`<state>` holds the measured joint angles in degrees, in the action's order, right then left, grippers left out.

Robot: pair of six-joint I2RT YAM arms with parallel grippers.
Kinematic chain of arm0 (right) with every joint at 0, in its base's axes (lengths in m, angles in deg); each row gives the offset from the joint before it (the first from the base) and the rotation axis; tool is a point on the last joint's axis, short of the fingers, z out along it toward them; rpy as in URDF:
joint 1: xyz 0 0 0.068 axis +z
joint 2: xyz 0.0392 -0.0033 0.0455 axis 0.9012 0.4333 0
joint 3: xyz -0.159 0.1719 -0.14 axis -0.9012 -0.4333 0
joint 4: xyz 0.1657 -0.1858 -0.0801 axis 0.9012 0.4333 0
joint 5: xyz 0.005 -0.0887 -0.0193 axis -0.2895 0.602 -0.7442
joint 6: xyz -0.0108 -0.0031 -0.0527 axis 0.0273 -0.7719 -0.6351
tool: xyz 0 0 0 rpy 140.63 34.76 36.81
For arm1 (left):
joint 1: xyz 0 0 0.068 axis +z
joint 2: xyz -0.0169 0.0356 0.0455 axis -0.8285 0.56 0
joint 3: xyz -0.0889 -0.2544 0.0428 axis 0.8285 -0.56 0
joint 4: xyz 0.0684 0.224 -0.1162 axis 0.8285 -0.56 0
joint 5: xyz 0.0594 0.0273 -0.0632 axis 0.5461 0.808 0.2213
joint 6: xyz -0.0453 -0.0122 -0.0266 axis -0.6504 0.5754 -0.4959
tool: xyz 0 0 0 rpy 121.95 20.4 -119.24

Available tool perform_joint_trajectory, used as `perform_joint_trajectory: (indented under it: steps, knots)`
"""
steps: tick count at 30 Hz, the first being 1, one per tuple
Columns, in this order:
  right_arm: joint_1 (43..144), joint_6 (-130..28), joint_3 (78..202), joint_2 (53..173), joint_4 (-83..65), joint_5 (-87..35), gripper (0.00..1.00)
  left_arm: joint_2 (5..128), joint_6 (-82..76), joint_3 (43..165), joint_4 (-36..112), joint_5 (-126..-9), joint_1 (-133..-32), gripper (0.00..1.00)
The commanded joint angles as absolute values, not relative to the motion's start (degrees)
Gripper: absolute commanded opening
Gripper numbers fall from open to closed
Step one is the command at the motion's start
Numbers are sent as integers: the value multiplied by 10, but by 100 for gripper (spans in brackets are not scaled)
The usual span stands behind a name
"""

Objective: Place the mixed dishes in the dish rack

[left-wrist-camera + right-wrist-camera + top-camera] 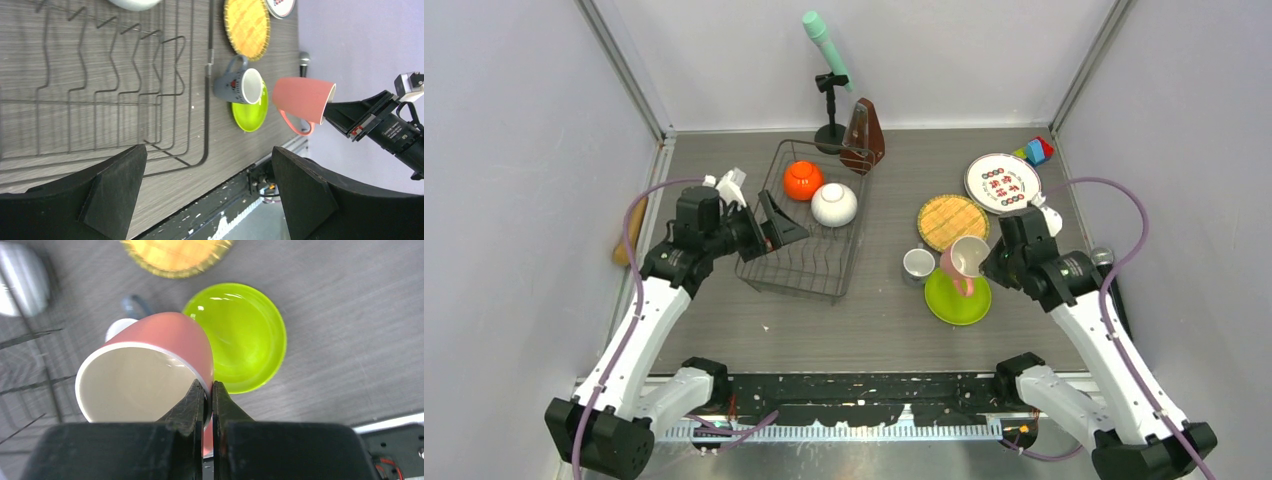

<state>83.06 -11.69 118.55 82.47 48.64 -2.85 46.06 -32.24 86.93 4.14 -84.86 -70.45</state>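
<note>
Right end effector (207, 387) pinches the rim of the glossy pink mug (165, 332), held sideways over the round lime-green plate (245, 335), mouth toward 3 o'clock. Left end effector (207, 150) spread wide above the wire dish rack (206, 115).

Right gripper (208, 390) pinching the rim of a glossy pink ceramic mug (165, 335), with a grey wood-grain tabletop (350, 315) behind it.
The two black fingers come in from 6 o'clock and are pressed together on the mug's wall, one inside the rim and one outside. The mug sits centre-left, its cream inside facing the camera. At 2 o'clock from the mug lies a shiny lime-green round plate (245, 335), its left edge hidden by the mug. A tan woven round plate (175, 255) is cut off at 12 o'clock. A small white cup (117, 327) with a grey handle peeks out at the mug's 10 o'clock. Blurred thin dark wires of the dish rack (30, 385) cross the 9 o'clock edge.
</note>
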Motion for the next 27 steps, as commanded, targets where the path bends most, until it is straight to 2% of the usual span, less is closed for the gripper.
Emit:
perform_joint_trajectory:
  steps: [1, 9, 16, 21, 27]
  knots:
    - [830, -185, 1271, 784, 406, -104, 0, 466, -354, 862, 152, -932, -702, 100]
    - [830, -149, 1270, 798, 225, -348, 0, 488, -440, 824, 397, -1020, -702, 100]
    - [830, 6, 1200, 838, -105, -517, 0, 524, -514, 840, 506, -1067, -702, 100]
    - [830, 111, 1198, 896, -261, -548, 0, 548, -617, 834, 661, -1072, -702, 100]
    - [831, 204, 1222, 960, -352, -560, 0, 598, -721, 848, 792, -1078, -708, 100]
